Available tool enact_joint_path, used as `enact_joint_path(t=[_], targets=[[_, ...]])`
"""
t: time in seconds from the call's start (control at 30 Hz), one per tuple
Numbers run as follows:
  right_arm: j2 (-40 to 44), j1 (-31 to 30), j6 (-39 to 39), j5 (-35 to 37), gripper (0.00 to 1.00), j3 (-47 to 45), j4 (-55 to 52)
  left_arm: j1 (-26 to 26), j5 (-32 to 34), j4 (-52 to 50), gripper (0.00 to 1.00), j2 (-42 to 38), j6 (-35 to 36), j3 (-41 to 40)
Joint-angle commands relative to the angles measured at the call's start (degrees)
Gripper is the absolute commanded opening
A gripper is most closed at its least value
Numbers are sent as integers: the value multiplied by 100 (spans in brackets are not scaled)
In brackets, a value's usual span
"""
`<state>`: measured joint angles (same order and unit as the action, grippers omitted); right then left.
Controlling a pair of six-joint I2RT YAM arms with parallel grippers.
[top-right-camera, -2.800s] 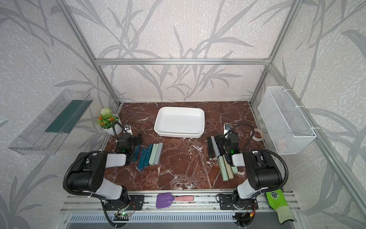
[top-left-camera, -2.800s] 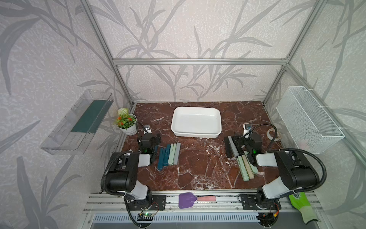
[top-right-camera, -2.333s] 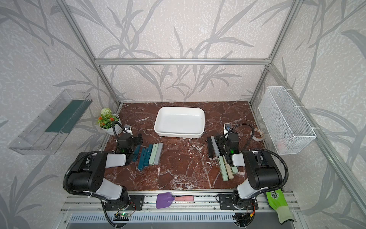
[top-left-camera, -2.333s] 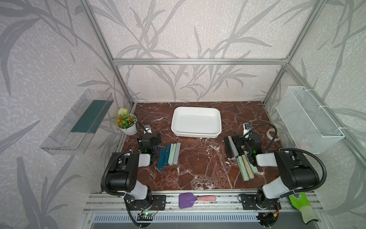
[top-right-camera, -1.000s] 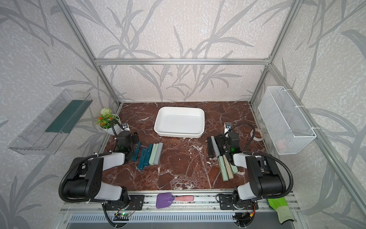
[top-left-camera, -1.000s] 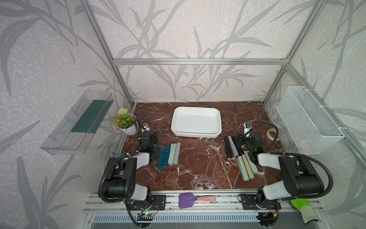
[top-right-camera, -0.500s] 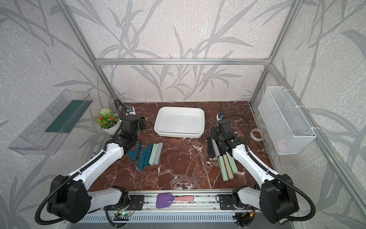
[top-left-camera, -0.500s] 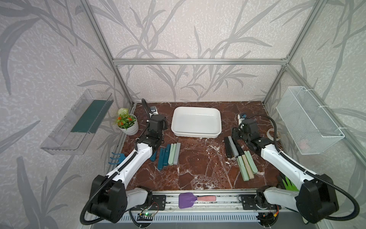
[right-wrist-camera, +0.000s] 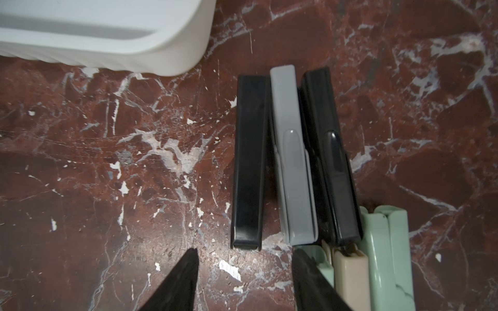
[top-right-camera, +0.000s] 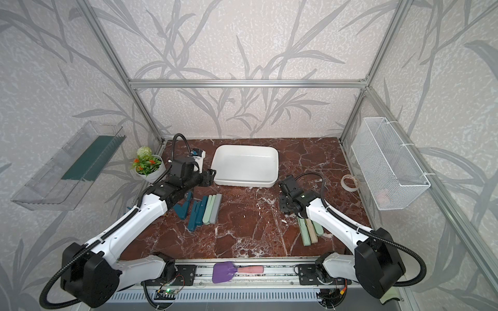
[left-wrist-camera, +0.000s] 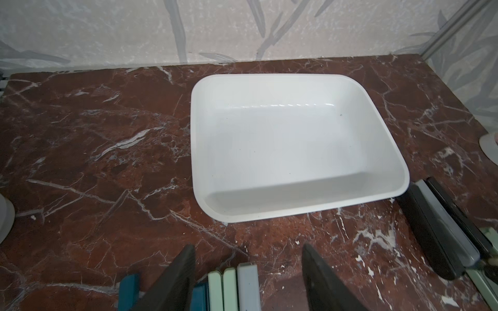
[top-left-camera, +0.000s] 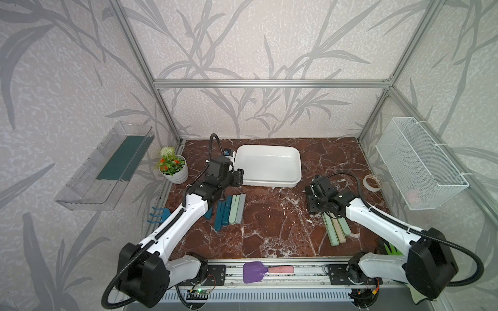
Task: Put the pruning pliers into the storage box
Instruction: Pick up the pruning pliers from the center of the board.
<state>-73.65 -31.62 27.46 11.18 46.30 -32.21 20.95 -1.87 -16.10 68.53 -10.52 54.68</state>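
Left hand [left-wrist-camera: 248, 250]: spread, facing box [left-wrist-camera: 283, 150] | Right hand [right-wrist-camera: 244, 255]: spread, by black pliers [right-wrist-camera: 248, 161] | Pliers [top-left-camera: 233, 208]: two rows on tabletop [top-left-camera: 269, 223], box's 7 and 5 o'clock

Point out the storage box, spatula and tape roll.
Storage box [top-left-camera: 269, 184], in a top view, front wall.
Spatula [top-left-camera: 252, 272], in a top view, purple blade.
Tape roll [top-left-camera: 373, 188], in a top view, near band.

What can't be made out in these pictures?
Black and grey pliers: in both top views mostly covered by the right arm.
Teal and pale green pliers: in the left wrist view cut off by the picture's edge, partly behind the left gripper.
Pinkish thing in the wire basket: too blurred through the mesh to name.
Green thing by the right arm's base: mostly hidden behind it.
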Motion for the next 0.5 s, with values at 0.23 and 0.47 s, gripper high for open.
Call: enact_joint_path(t=[0.23, 0.47], targets=[[-567, -125, 340, 242, 54, 11, 165, 5, 79, 105, 62, -476, 365, -355], [-985, -144, 410, 262, 51, 93, 475, -6, 97, 105, 61, -428, 411, -370]])
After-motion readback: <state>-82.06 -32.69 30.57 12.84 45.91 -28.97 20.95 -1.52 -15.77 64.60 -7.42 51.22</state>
